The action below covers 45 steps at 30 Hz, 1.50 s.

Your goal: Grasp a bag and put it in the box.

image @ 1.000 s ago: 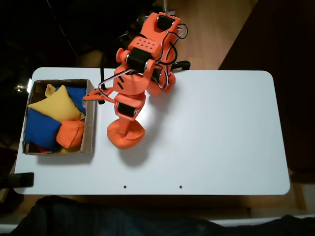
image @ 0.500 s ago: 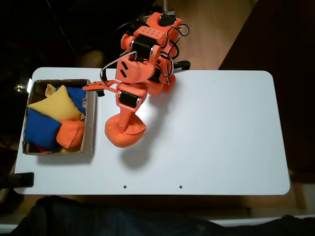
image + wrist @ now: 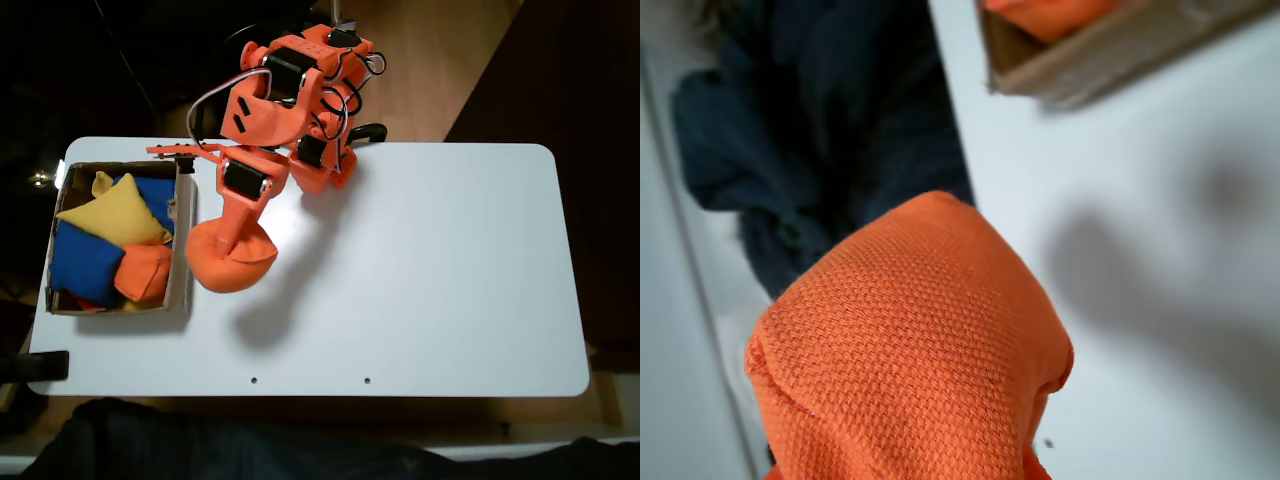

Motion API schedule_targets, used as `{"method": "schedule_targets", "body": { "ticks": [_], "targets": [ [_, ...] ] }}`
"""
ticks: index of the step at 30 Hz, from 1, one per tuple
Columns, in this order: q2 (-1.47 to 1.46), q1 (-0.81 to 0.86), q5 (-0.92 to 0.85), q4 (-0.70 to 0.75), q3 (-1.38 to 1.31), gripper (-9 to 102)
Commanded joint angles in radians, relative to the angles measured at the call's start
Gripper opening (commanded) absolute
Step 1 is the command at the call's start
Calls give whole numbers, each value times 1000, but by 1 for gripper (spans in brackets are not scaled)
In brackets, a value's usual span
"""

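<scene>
Fixed view from above: the orange bag point(image 3: 230, 267) hangs plump and rounded, pinched at its top by the gripper point(image 3: 232, 240), which is closed on it. It is lifted clear of the desk point(image 3: 430, 270); its shadow falls below and to the right of it on the white top. In this view it sits just right of the box point(image 3: 183, 235), near the box's right wall, not over the interior.

Wrist view: the bag point(image 3: 910, 360) shows a coarse woven orange weave, bulging, with a seam along its lower left edge. A corner of the cardboard box point(image 3: 1110, 55) shows at top right, out of focus.

Desk is white, rounded corners, two small dark holes near its front edge. Wooden floor point(image 3: 440, 70) beyond the far edge; the rest of the room is dark. Dark cloth point(image 3: 200, 445) lies along the near edge.

Inside the box: a yellow bag point(image 3: 112, 215) on top, blue bags point(image 3: 85, 262) beneath, and a second orange bag point(image 3: 143, 273) at the right side. The orange arm point(image 3: 285, 110) reaches from the desk's far edge, its wires looping over the box's upper right corner.
</scene>
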Motion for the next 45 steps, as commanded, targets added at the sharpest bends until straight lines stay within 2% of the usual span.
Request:
{"method": "schedule_targets", "body": {
  "ticks": [1,14,22,45],
  "targets": [
    [17,18,-8,-31,-117,0],
    [-48,83,0,-20,-270,0],
    [-106,140,-2,43,-397,0],
    [-270,328,-20,32,-652,0]
  ]
}}
